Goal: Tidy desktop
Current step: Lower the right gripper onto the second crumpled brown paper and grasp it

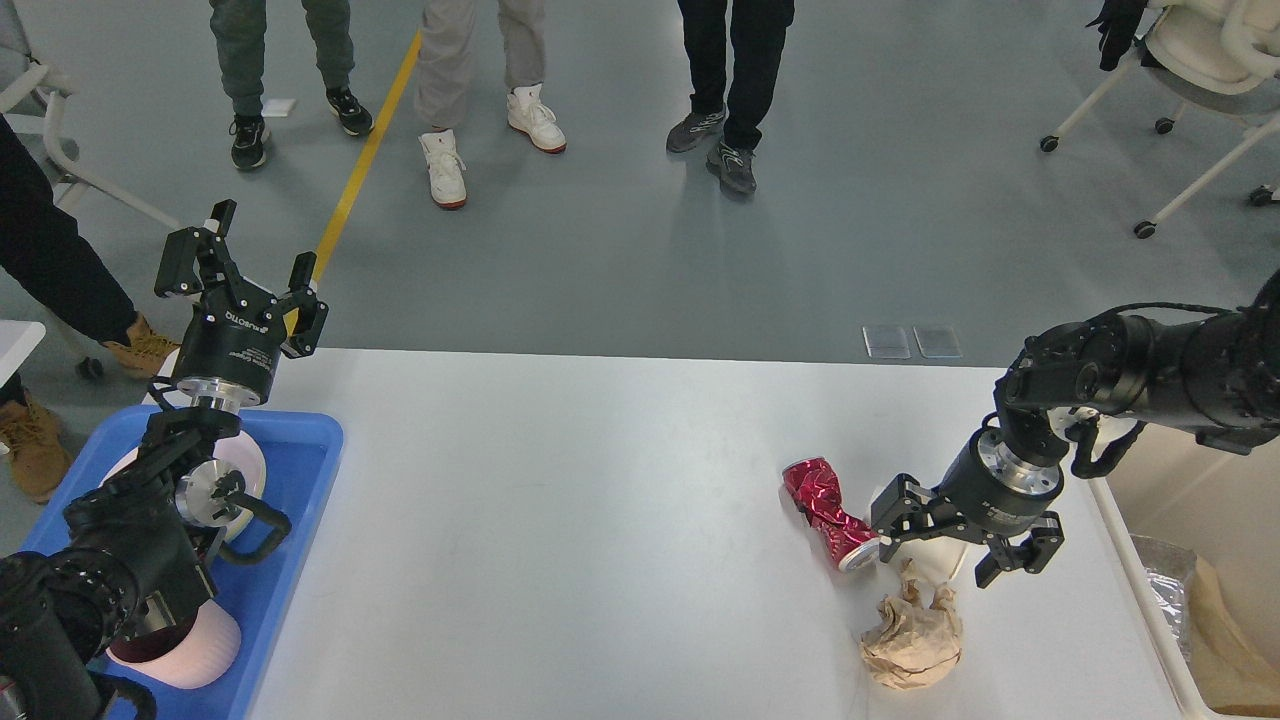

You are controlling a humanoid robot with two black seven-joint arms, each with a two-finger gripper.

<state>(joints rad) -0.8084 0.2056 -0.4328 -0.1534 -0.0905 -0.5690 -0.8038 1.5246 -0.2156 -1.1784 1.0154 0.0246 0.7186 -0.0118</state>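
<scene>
Right gripper (935,550) fingers apart beside crushed red can (828,510) on desktop (560,520), crumpled brown paper (912,640) near, left gripper (250,285) spread open — pink cups (185,650) half hidden by the arm, blue tray (300,450) cut off.

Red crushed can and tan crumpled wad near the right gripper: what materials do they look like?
Red crushed can: likely thin aluminium with a glossy metallic finish; sharp dents catch highlights, and a silvery rim shows at its near end. Tan crumpled wad: probably kraft paper, matte; soft irregular creases, no shine. Both lie on the white glossy desktop.

Black jointed arms (1150,375) — silver wrist rings.
</scene>
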